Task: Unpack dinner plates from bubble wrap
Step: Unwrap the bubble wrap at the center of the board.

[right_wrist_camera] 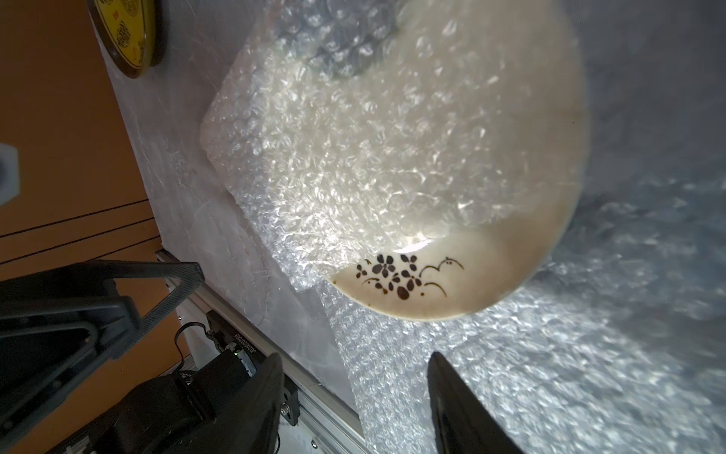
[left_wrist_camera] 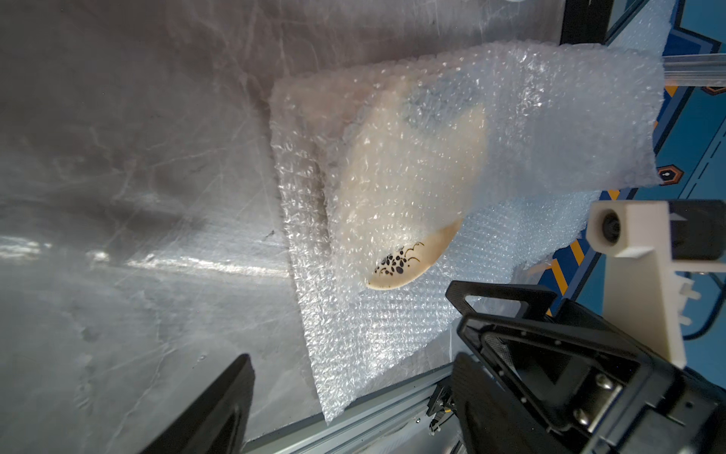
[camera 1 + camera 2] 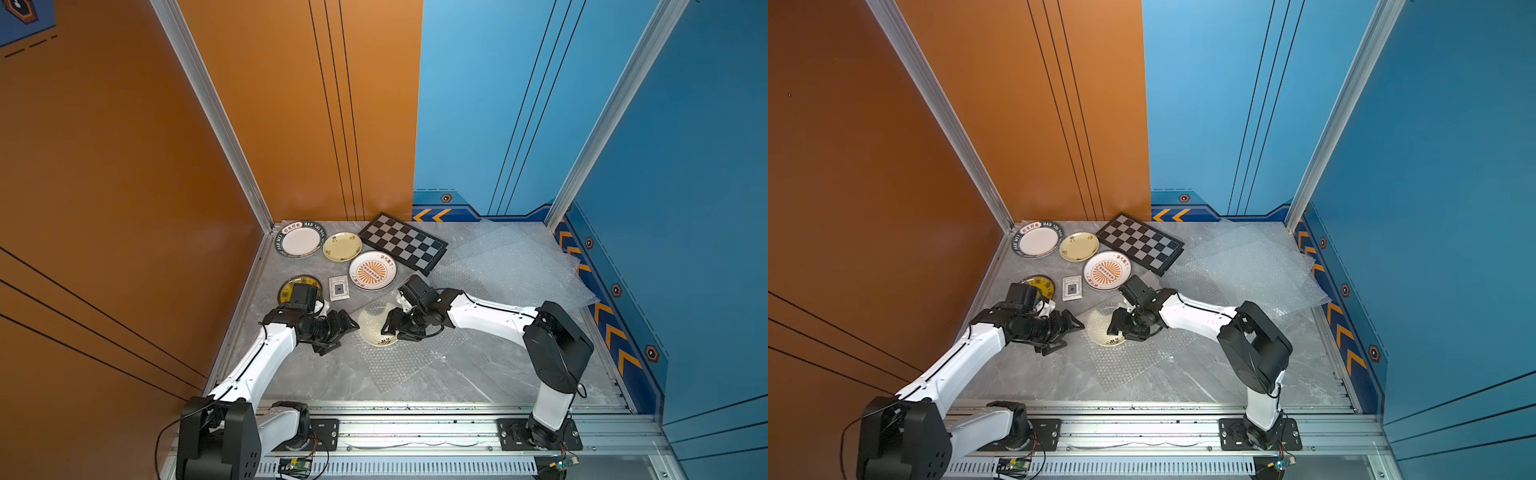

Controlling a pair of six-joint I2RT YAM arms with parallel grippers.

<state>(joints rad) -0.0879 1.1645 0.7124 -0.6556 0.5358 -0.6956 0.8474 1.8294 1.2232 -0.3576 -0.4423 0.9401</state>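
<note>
open table (image 3: 478, 374) by front rail (image 3: 415, 432), plates (image 3: 300, 240) and checkerboard (image 3: 403, 242) crowding far left, bubble wrap (image 3: 511, 262) heaped far right

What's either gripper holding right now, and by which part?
Nothing visibly. Left gripper jaws gape beside the cream plate; right gripper jaws stand apart over the bubble wrap, nothing between them.

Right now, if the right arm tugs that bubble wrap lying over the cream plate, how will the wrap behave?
Probably floppy: the bubble wrap drapes over the cream plate and follows its curve. Likely light, being thin and see-through, so it should lift easily. It may drag the plate along, since the plate also lies on a layer of it.
</note>
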